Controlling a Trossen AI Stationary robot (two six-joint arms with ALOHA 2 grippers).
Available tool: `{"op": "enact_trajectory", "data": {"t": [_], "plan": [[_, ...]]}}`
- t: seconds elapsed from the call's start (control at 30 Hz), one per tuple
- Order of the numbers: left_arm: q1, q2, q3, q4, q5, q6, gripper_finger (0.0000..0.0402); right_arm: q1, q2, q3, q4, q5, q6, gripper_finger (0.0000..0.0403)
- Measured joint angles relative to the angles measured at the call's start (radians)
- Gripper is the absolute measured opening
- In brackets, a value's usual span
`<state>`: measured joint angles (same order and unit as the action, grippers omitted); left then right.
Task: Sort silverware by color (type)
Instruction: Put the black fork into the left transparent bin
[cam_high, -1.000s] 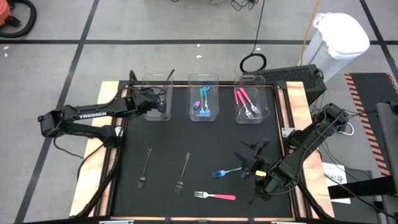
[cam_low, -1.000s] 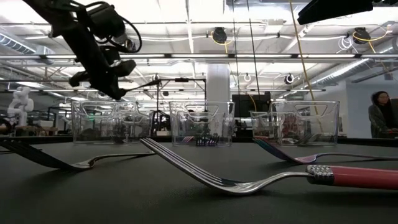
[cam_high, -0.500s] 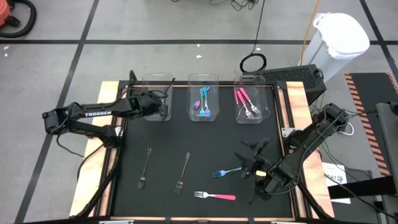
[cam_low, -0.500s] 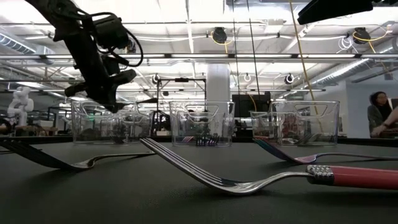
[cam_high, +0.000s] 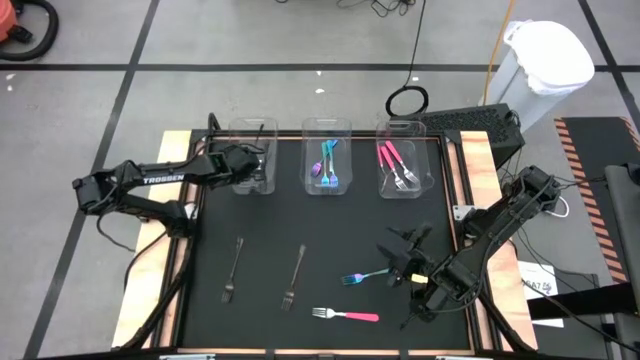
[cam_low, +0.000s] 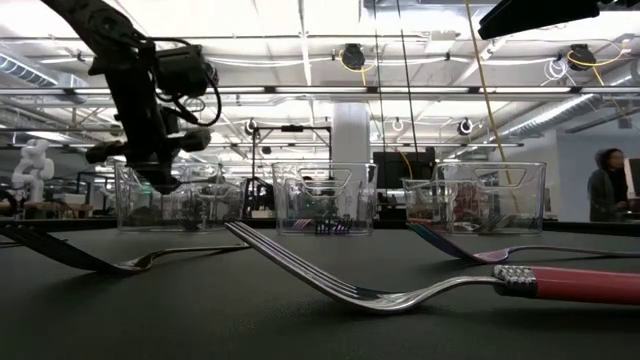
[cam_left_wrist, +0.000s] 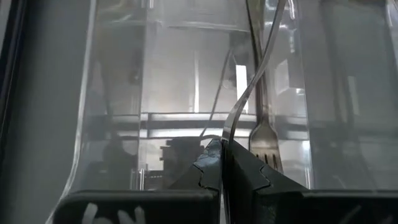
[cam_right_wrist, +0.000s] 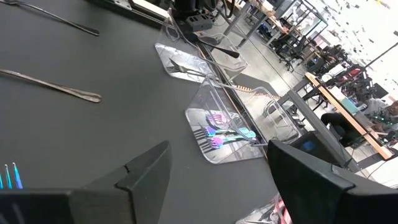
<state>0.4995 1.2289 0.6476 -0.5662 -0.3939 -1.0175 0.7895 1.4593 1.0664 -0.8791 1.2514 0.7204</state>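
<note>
My left gripper (cam_high: 249, 160) is shut on a dark grey fork (cam_left_wrist: 244, 93) inside the left clear bin (cam_high: 252, 132) at the table's far edge. A second grey fork (cam_left_wrist: 263, 140) shows in that bin. The middle bin (cam_high: 327, 127) holds blue forks (cam_high: 329, 165) and the right bin (cam_high: 402, 127) holds pink forks (cam_high: 397, 166). Two grey forks (cam_high: 232, 270) (cam_high: 294, 277), a blue fork (cam_high: 362, 277) and a pink fork (cam_high: 346, 316) lie flat on the black mat. Just right of the blue fork, my right gripper (cam_high: 404, 266) stands open and touches nothing. My left gripper pinches the grey fork (cam_left_wrist: 224, 138) between its two fingers, the fork seen edge-on. Which end of the fork it has, I cannot tell. The fingers slant down into the bin from the table's left side. The fork curves away beyond the fingertips, within the bin's walls.
The three clear bins stand in a row along the mat's far edge. Wooden boards (cam_high: 176, 150) border the mat on both sides. A white bin (cam_high: 548, 60) and cables lie on the floor beyond the table. A person (cam_low: 606, 185) shows far off in the room.
My left gripper has sunk toward the left bin, shifted a little toward the table's left edge and rolled its wrist. The grey fork's free end, which stuck up beyond the bin's far right corner, has swung in over the bin.
</note>
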Motion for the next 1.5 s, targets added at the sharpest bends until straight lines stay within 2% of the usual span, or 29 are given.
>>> {"op": "enact_trajectory", "data": {"t": [0.37, 0.7, 0.93, 1.23, 1.4, 1.5], "plan": [[0.024, 0.014, 0.000, 0.006, -0.001, 0.037, 0.0021, 0.000, 0.000, 0.000, 0.000, 0.000, -0.003, 0.0258], [0.024, 0.013, 0.000, 0.013, 0.017, 0.112, 0.0122, 0.000, 0.000, 0.000, 0.000, 0.000, -0.003, 0.0258], [-0.021, 0.004, 0.053, 0.012, 0.023, 0.233, 0.0141, 0.000, 0.000, 0.000, 0.000, 0.000, -0.002, 0.0258], [-0.207, -0.079, 0.134, 0.028, -0.027, 0.311, 0.0141, 0.000, 0.000, 0.000, 0.000, 0.000, -0.002, 0.0258], [-0.401, -0.083, 0.134, 0.034, -0.094, 0.280, 0.0141, 0.000, 0.000, 0.000, 0.000, -0.015, -0.005, 0.0258], [-0.537, -0.068, 0.134, 0.041, -0.168, 0.202, 0.0141, 0.000, 0.000, 0.000, 0.000, -0.026, -0.010, 0.0258]]}}
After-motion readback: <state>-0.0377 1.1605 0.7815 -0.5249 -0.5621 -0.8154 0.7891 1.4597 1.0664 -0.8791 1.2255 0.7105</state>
